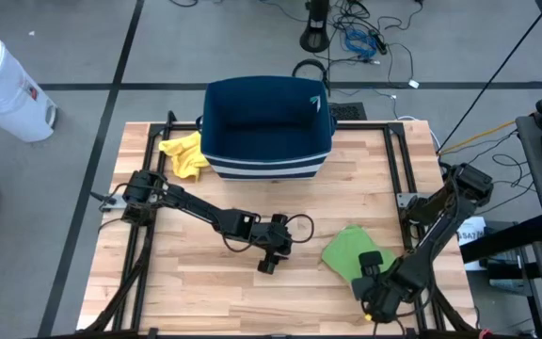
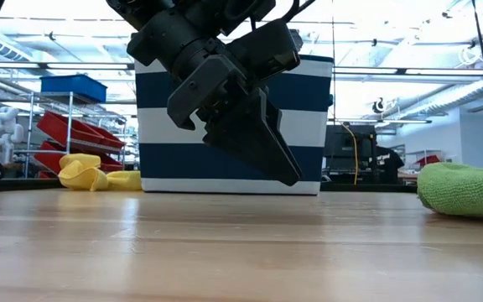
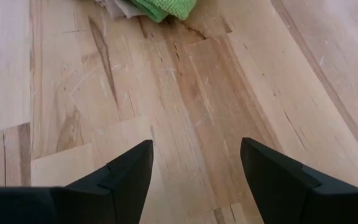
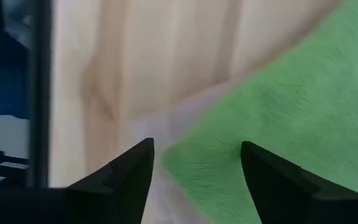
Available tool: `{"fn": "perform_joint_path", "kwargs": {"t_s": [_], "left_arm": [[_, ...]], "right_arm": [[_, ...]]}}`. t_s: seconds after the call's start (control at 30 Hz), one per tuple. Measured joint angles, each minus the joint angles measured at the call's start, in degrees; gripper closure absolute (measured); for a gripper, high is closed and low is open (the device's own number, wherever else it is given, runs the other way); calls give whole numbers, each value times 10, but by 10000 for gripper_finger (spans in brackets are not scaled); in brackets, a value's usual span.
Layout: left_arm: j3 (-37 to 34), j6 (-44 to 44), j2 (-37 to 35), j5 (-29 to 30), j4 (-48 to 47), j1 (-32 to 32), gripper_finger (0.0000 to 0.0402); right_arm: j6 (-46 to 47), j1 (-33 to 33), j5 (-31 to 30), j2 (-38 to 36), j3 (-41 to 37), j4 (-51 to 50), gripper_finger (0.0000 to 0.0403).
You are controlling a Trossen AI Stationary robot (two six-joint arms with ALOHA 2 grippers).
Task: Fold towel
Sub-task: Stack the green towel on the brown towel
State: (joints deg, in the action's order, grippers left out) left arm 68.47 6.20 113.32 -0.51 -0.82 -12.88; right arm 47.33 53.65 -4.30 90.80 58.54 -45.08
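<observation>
From above, the right gripper (image 1: 373,266) sits over the green towel (image 1: 346,250), fingers spread. The low view shows the left gripper (image 2: 254,138), fingers spread too, above the bench (image 2: 225,252).

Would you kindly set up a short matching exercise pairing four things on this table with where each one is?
Things:
1. green towel
2. yellow cloth
3. blue bin
4. left gripper

Places:
A. at the table's far edge, in the middle
B. over bare wood at mid-table, fingers open
C. beside the bin, on the left arm's side
D. near the right gripper, on the right arm's side

Pairs: 1-D, 2-C, 3-A, 4-B
</observation>
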Motion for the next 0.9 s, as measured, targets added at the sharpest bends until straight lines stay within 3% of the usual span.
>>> {"fn": "perform_joint_path", "kwargs": {"t_s": [0.27, 0.43, 0.63, 0.9], "left_arm": [[0, 1, 0, 0, 14, 0, 152], [0, 1, 0, 0, 16, 0, 152], [0, 2, 0, 0, 16, 0, 152], [0, 2, 0, 0, 21, 0, 152]], "right_arm": [[-60, 22, -98, 0, 0, 62, 187], [-59, 38, -161, 0, 0, 9, 193], [-35, 47, -180, 0, -6, -32, 196], [-30, 46, -179, 0, -90, 85, 196]]}}
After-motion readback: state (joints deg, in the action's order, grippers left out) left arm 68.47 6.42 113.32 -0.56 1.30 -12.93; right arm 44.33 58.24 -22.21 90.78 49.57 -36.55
